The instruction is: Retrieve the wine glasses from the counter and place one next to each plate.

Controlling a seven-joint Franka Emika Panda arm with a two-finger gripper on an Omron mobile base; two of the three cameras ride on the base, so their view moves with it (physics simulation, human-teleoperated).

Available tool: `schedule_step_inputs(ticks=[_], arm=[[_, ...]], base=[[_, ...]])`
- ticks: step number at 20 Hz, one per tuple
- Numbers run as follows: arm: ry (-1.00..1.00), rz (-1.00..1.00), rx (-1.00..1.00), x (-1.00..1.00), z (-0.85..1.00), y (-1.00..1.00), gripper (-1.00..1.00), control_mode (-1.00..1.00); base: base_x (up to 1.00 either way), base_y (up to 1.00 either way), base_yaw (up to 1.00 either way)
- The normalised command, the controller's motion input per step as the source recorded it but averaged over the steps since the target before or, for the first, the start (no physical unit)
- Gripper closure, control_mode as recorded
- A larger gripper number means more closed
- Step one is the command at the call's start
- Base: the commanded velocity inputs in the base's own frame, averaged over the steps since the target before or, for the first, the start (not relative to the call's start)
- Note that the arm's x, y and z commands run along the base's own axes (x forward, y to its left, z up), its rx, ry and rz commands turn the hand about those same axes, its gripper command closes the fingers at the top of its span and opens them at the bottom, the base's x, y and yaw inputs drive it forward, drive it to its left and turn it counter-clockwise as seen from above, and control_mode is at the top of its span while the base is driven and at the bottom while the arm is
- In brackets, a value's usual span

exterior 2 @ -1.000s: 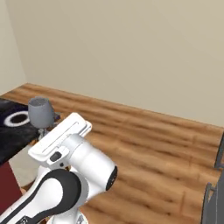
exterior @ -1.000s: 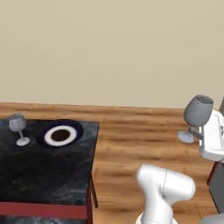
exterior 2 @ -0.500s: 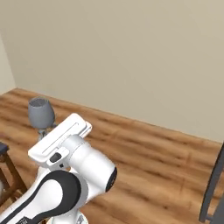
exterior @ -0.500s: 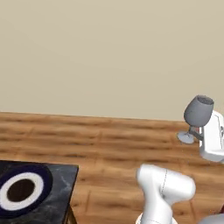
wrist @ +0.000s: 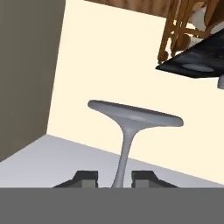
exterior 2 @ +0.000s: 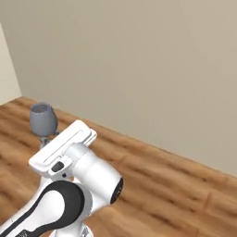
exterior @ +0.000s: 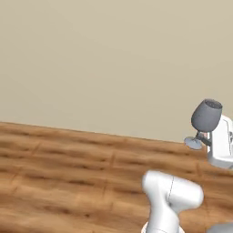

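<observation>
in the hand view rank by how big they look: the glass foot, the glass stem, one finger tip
1. The foot of the wine glass: widest.
2. Stem: long but thin.
3. One fingertip of the gripper: smallest; nearness to the camera makes 2 and 3 unsure.

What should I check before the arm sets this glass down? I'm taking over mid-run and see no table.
1. Glass in the grip: ok, the gripper holds the wine glass by its stem.
2. Glass whole: ok, bowl, stem and foot show intact.
3. Glass tilt: not ok for placing, it leans with its foot out to the side.
4. Target plate in sight: not ok, the base views show wooden floor and wall.
5. Clear path down: cannot tell.
</observation>
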Motion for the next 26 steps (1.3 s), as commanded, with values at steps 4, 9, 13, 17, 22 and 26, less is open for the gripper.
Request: schedule_step_inputs(ticks=[4, 9, 13, 17, 22, 26], arm=[[0.0, 0.0, 0.0, 0.0, 0.0, 0.0, 1.0, 1.0], [0.0, 0.0, 0.0, 0.0, 0.0, 0.0, 1.0, 1.0], [0.0, 0.0, 0.0, 0.0, 0.0, 0.0, 1.0, 1.0], [0.0, 0.0, 0.0, 0.0, 0.0, 0.0, 1.0, 1.0], [0.0, 0.0, 0.0, 0.0, 0.0, 0.0, 1.0, 1.0], [0.0, 0.0, 0.0, 0.0, 0.0, 0.0, 1.0, 1.0]], base=[[1.0, -0.13, 0.71], [0.94, -0.11, 0.84], [0.86, -0.43, 0.77], [0.8, -0.51, 0.75], [0.79, -0.45, 0.78], [0.76, -0.38, 0.81]])
